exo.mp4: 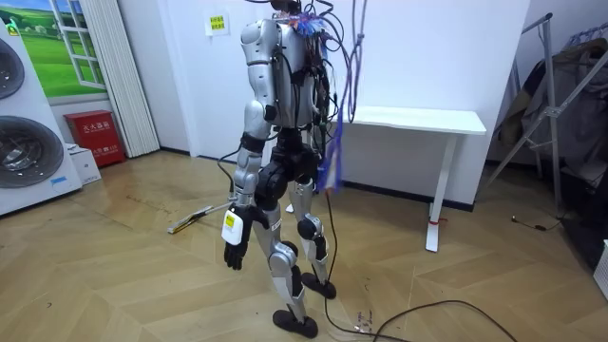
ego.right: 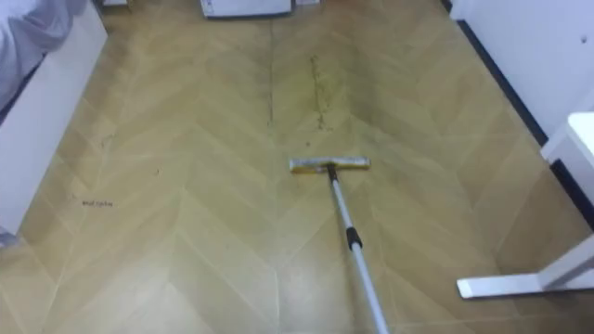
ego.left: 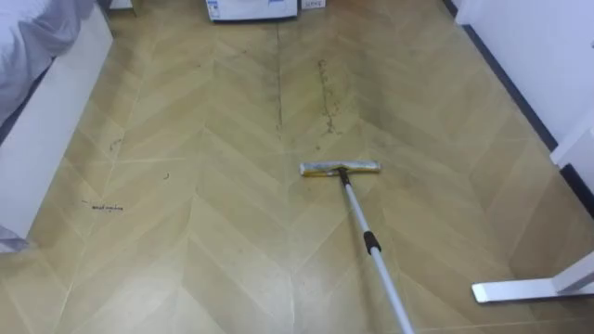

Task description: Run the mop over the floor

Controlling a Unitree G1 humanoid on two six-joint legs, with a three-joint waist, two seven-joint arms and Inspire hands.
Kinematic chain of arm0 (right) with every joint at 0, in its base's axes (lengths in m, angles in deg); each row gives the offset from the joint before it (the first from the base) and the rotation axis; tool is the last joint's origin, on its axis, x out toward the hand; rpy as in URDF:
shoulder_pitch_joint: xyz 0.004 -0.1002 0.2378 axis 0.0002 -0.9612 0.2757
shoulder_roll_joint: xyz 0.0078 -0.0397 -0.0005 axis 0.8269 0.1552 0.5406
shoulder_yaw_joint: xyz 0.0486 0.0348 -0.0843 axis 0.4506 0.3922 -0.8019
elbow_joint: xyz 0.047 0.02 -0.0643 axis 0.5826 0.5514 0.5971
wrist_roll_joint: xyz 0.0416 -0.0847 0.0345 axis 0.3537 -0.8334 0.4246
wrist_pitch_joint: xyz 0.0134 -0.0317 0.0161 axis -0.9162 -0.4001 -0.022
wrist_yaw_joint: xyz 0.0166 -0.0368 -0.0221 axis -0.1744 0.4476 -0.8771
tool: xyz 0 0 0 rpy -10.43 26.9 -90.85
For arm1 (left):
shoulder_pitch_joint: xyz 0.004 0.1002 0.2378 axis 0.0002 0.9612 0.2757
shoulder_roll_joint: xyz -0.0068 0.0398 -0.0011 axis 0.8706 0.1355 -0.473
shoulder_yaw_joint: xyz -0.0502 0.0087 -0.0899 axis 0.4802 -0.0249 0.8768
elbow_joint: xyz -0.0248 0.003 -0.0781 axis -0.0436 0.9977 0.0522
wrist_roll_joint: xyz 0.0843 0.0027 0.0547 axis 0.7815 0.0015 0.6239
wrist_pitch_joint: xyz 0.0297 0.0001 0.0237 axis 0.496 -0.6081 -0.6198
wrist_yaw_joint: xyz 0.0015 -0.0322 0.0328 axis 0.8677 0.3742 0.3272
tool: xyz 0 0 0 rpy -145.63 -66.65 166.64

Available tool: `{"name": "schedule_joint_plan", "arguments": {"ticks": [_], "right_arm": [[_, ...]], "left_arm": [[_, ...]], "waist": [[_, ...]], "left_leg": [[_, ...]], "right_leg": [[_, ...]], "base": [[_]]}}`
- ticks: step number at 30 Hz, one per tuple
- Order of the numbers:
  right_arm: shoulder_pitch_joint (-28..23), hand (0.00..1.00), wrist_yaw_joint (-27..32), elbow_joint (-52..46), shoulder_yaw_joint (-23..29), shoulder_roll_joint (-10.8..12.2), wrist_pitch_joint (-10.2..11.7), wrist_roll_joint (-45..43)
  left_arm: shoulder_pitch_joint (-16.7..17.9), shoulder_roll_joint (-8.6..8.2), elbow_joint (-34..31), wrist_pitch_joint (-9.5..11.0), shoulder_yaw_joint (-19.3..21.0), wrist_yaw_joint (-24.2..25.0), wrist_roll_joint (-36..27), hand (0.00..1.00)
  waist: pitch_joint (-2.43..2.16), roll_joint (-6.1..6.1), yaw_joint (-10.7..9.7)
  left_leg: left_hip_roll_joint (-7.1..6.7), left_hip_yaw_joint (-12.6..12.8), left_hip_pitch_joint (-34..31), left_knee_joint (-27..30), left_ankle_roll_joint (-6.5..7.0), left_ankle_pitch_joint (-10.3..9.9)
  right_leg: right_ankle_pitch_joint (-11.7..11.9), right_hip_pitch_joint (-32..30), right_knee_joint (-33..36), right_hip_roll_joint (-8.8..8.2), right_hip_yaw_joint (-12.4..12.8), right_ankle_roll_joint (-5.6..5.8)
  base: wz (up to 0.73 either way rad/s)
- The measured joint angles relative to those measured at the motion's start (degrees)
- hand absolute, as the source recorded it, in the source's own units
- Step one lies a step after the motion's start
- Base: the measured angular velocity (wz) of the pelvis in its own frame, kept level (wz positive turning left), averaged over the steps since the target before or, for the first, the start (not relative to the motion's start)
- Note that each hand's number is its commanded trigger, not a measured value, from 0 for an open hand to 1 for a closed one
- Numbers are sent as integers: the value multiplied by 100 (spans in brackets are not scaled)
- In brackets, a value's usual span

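While the left hand (exo.mp4: 235, 249) hangs slack-fingered and empty, the flat yellow-headed, silver-poled mop (ego.left: 357, 209) rests on the herringbone wood floor (ego.left: 186, 232) short of a dark streak (ego.left: 325, 93); advisable: push straight ahead, head flat.

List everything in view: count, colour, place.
mop: one, yellowish head, silver handle, head on the floor ahead of the robot, handle running back to its right side
floor: one, tan herringbone wood
streaks: a few, dark, just beyond the mop head
desk: one, white, against the wall on the robot's right
washers: two, white, stacked at the room view's left
box: one, red, beside the washers
sign: one, yellow, on the wall
rack: one, grey, at the room view's right
left hand: one, black, hanging by the thigh, fingers relaxed
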Motion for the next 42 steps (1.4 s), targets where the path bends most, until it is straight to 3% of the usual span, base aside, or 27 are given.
{"name": "schedule_joint_plan", "arguments": {"ticks": [5,19,34,38,42], "right_arm": [[-38,100,-3,27,0,2,-18,-21],[41,100,-2,102,22,9,-55,-5],[68,100,70,97,-179,11,-180,190],[205,100,72,107,-181,41,-192,223],[322,100,129,155,-175,31,-198,224]], "left_arm": [[92,-6,-2,-118,0,93,-4,0],[119,-9,-14,-150,14,206,3,0],[23,-51,155,-244,-149,186,-115,0],[-140,-26,256,-243,-167,188,-111,0],[-185,-32,273,-244,-245,194,-86,0]], "waist": [[1,-12,-30],[-29,-104,14],[-25,-155,31],[11,-179,-6],[-14,-101,4]], "left_leg": [[-10,3,48,0,0,0],[-14,-7,-255,36,0,0],[-13,-14,-238,46,0,0],[-3,-12,-552,229,4,-2],[13,-32,-900,388,4,-2]], "right_leg": [[-14,26,-32,-9,19,10],[21,-215,-78,3,-5,12],[14,-226,-22,-2,0,11],[10,-458,23,-11,-34,7],[56,-749,112,-12,-97,-9]], "base": [[-2],[1],[-1],[11],[6]]}}
